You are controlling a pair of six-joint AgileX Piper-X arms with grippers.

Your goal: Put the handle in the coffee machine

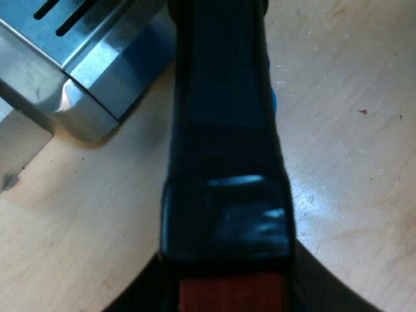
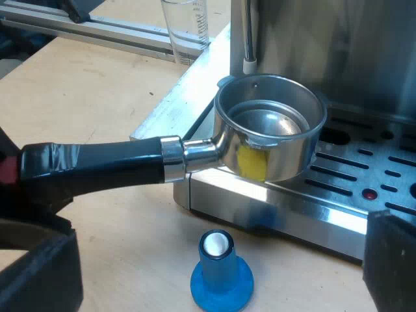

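Observation:
The metal holder (image 2: pixel 270 133) hangs level just over the corner of the espresso machine's drip tray (image 2: pixel 364 175), its round basket open upward and bare inside. Its dark handle (image 2: pixel 97 168) reaches away from the machine to the red end (image 2: pixel 5 170), where my left gripper (image 2: pixel 23 205) grips it. Along the left wrist view the handle (image 1: pixel 224 130) runs from its red end (image 1: pixel 231 296) toward the tray's corner (image 1: pixel 84 78), with my left gripper (image 1: pixel 227 292) shut on it. My right gripper (image 2: pixel 218 260) stands open, wide apart, above the blue tamper (image 2: pixel 221 270).
The blue tamper stands upright on the wooden table (image 2: pixel 97 97) close to the tray's edge, and a sliver of it (image 1: pixel 274 101) shows beside the handle. A measuring glass (image 2: pixel 185 29), a steam wand (image 2: pixel 247 39) and an aluminium rail (image 2: pixel 97 26) lie beyond the holder.

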